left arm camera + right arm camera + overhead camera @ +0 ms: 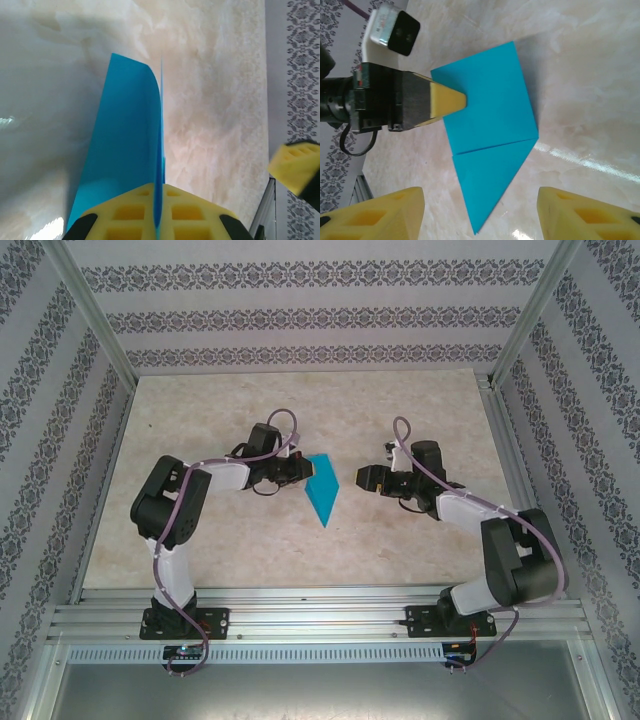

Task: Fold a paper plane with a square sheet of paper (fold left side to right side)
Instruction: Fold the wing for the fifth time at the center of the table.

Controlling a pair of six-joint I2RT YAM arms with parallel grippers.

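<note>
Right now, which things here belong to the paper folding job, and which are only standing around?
Belong to the job: square sheet of paper, left gripper shut on it, right gripper open nearby.
Not part of it: table, patterned walls, metal frame.

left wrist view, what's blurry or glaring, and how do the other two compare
Left wrist: the teal-blue folded paper sheet is sharp, the right gripper's yellow finger at the edge is blurred, glare on the pale marbled table. Right wrist: a glare streak beside the paper, sharp crease. Top external: even light, silver frame posts leaning from the wide lens.
</note>
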